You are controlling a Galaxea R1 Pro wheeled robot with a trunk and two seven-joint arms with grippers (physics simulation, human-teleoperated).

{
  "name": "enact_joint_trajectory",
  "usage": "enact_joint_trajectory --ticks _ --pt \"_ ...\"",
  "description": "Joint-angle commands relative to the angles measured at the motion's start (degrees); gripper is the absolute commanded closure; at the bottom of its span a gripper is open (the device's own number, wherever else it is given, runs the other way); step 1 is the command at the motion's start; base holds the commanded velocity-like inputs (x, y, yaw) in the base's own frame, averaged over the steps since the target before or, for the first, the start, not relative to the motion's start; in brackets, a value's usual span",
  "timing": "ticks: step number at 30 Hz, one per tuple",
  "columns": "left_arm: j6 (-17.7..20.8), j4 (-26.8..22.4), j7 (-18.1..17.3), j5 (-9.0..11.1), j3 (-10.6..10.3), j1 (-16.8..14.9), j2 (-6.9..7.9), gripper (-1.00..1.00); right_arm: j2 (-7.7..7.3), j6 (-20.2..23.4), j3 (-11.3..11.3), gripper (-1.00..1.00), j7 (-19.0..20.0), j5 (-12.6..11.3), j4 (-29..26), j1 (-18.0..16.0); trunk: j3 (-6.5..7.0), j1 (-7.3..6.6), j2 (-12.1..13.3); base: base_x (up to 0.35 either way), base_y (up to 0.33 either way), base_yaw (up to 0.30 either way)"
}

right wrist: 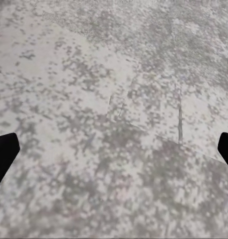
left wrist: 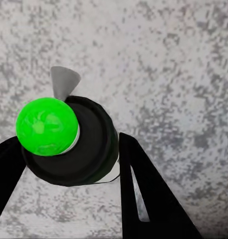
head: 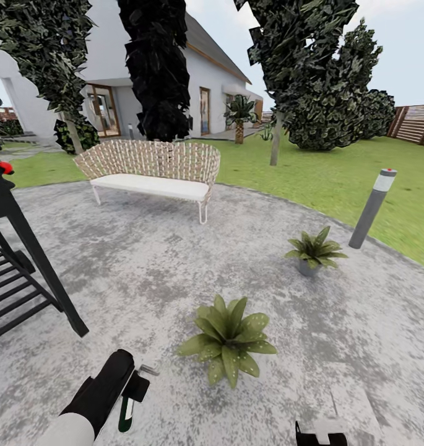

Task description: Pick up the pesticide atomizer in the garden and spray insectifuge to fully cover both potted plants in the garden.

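In the left wrist view my left gripper (left wrist: 74,181) is shut on the pesticide atomizer (left wrist: 91,144), a dark bottle seen end-on with a bright green round top and a grey nozzle. From the head view the atomizer (head: 126,416) hangs in my left gripper (head: 130,402) low over the patio, left of the nearer potted plant (head: 227,337), whose pot is hidden under spotted leaves. The second potted plant (head: 314,249) stands farther right in a grey pot. My right gripper (head: 320,433) is open over bare stone, fingertips (right wrist: 4,152) wide apart.
A woven bench (head: 153,167) stands at the patio's (head: 143,260) far side. A black slatted frame (head: 26,272) is close on the left. A grey bollard lamp (head: 372,207) rises at the right patio edge. Lawn, trees, a white house and fence lie beyond.
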Motion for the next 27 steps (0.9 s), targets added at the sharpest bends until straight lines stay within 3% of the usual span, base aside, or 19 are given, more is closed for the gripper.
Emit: enact_joint_trajectory --ticks 1,15,27 --pt "0.1 -0.1 -0.5 -0.6 -0.2 0.0 0.04 1.0 0.0 -0.2 -0.4 -1.0 -0.2 0.6 0.1 0.0 -0.05 0.01 0.0 0.236 0.224 0.0" --pt "0.1 0.6 -0.5 -0.7 -0.4 0.0 -0.02 1.0 0.17 -0.2 -0.4 -1.0 -0.3 0.6 0.1 0.0 -0.05 0.01 0.0 0.067 0.037 0.0" --pt "0.1 0.6 -0.5 -0.7 -0.5 0.0 -0.01 1.0 0.18 -0.2 -0.4 -1.0 -0.3 0.5 0.1 0.0 0.1 0.01 0.0 -0.004 0.001 -0.234"
